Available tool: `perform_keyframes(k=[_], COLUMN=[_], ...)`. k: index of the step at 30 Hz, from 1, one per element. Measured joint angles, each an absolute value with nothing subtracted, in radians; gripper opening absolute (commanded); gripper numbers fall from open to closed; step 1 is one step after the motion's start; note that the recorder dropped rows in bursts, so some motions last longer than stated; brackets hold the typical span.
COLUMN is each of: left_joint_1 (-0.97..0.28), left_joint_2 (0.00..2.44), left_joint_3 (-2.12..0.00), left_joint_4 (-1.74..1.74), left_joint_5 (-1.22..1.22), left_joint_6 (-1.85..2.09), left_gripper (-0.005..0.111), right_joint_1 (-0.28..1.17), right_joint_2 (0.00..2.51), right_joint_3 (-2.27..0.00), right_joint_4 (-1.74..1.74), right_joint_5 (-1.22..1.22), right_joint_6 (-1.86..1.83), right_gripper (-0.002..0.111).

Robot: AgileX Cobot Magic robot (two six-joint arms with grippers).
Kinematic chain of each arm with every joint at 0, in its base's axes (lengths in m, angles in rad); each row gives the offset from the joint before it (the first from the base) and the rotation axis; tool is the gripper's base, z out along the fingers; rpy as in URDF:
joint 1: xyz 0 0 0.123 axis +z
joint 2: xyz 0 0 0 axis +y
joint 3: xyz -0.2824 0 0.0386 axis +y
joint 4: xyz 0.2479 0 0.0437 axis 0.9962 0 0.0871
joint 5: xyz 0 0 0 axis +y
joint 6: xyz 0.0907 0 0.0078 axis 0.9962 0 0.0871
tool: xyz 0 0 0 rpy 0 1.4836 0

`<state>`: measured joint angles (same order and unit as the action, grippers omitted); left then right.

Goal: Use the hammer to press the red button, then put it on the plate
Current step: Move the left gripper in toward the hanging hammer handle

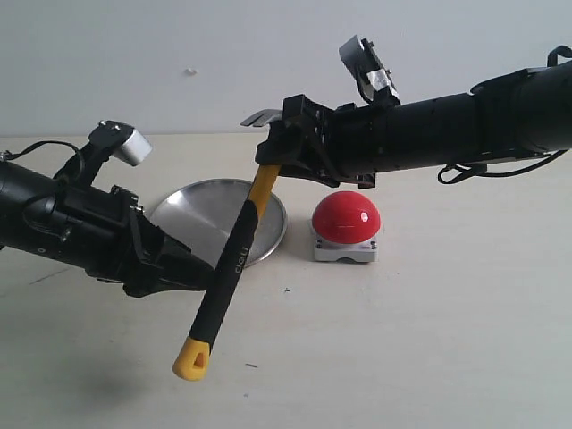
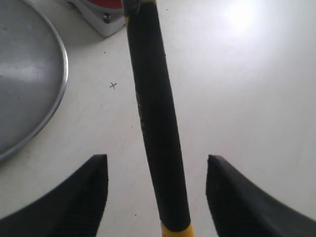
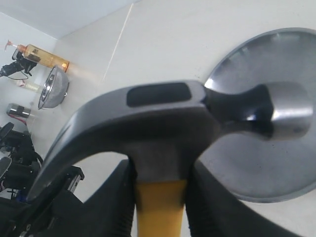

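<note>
The hammer [image 1: 234, 268] hangs tilted between plate [image 1: 192, 210] and red button [image 1: 347, 217], right gripper [image 1: 284, 165] clamped under its head, left gripper [image 2: 155, 170] spread wide around the black grip, not touching, amber bottle [image 3: 47, 58] seen only from right wrist.

This looks like a robotics lab bench. A black jointed left robot arm [image 1: 45, 219] and a matching right robot arm [image 1: 465, 125] reach over a bare cream tabletop [image 1: 429, 340] before a plain white wall [image 1: 179, 54]. A small inked cross [image 2: 113, 86] marks the surface near a glossy red dome button on a grey square base [image 1: 347, 217].
</note>
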<state>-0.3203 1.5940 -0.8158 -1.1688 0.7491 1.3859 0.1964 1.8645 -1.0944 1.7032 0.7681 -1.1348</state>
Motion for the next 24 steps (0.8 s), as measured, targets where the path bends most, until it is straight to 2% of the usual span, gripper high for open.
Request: perform_keyframes(k=[24], left_joint_1=[-0.32], left_joint_2=[1.758], left_joint_3=[-0.816], left_joint_4=[-1.36], left_joint_5=[0.757], left_joint_6=[1.543], left_gripper=[0.058], right_joint_1=[0.196], right_joint_2=[1.866], right_joint_3=[-1.109], right_joint_4=[1.701], right_joint_5=[0.777], right_joint_6=[-1.126], right_gripper=[0.0])
